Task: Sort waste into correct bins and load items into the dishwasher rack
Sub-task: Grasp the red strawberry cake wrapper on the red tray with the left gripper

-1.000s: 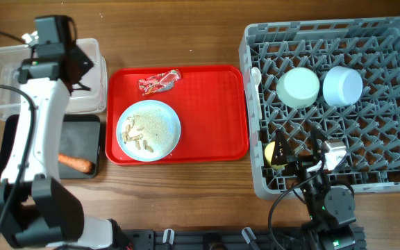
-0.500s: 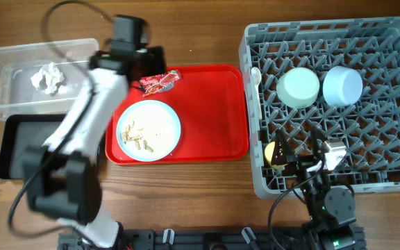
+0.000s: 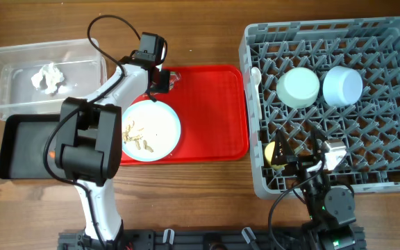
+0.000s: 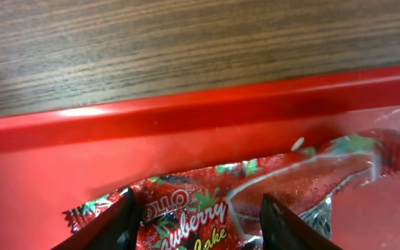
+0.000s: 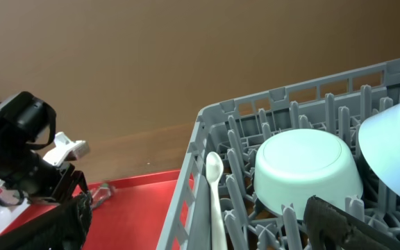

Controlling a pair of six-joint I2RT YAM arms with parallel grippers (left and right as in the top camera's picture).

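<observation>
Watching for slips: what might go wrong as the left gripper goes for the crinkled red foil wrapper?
The crinkled red foil wrapper lies flat on the flat red serving tray near its rim; the open left gripper may scrape the tray or pinch only an edge.
The round pale-blue plate of pale beige food scraps sits close; the arm might nudge it.
</observation>
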